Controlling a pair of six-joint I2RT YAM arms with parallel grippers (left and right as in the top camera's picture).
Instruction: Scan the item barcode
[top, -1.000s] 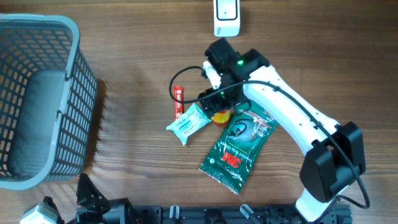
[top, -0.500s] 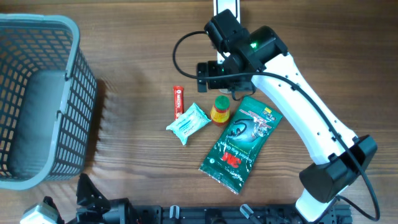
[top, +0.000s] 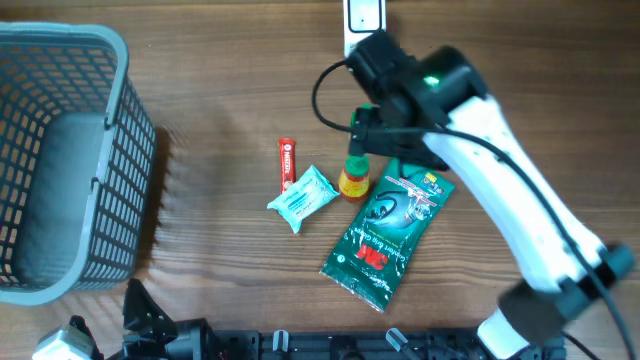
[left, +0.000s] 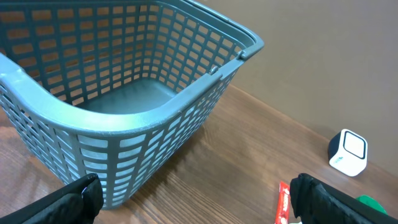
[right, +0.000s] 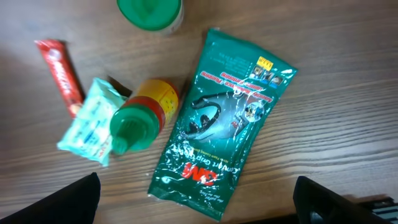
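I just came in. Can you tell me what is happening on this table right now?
The right gripper hovers open over a group of items: a green pouch, a small green-capped bottle, a white packet and a red tube. It holds nothing, so no item is picked up for scanning yet. The left gripper, also open and empty, sits low near the grey basket.

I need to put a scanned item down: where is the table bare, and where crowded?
Bare table lies between the basket and the red tube, and left of the green packet along the near edge. Crowded: tube, wipes pack, bottle and packet sit bunched together.
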